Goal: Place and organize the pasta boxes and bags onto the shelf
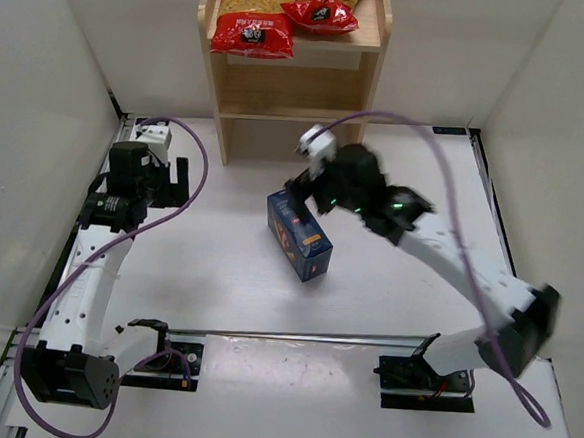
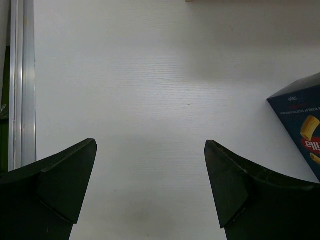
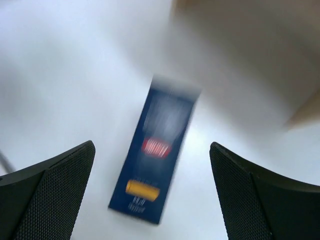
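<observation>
Only partly legible txt on pasta box (image 1: 299, 236), none on bags (image 1: 254, 21)

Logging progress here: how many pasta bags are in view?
2, both on the shelf, top tier: left bag, right bag partly cut off by the frame. More could be hidden beyond it.

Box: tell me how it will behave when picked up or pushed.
The box looks like stiff cardboard with flat faces, so it should probably keep its shape when gripped. It seems to stand on a narrow side, so a sideways push may tip it.
</observation>
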`<state>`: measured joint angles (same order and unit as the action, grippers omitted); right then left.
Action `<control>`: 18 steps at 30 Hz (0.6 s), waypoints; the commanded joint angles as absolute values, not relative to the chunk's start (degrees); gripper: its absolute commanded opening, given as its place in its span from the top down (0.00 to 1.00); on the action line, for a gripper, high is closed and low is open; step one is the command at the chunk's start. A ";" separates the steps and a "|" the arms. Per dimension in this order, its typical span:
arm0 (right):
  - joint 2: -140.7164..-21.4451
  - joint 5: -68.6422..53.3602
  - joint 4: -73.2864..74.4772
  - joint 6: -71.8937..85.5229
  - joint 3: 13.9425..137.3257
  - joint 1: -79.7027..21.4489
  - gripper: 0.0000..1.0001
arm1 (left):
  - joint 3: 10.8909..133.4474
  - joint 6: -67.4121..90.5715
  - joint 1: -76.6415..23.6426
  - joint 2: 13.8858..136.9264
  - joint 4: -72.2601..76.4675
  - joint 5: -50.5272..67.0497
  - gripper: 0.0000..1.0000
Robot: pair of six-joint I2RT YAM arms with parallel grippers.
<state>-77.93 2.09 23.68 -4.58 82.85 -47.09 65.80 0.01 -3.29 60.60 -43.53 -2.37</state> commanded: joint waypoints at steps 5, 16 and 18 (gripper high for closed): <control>-91.56 0.26 29.54 -0.97 79.19 -48.52 0.01 | 64.51 0.00 -0.80 57.31 -44.12 -2.37 0.00; -101.34 17.04 39.02 2.64 85.69 -51.86 0.01 | 59.94 0.00 -0.79 54.40 -45.18 -1.32 0.00; -102.91 19.76 41.29 3.16 87.88 -51.86 0.01 | 59.94 0.00 -0.79 54.40 -45.18 -1.32 0.00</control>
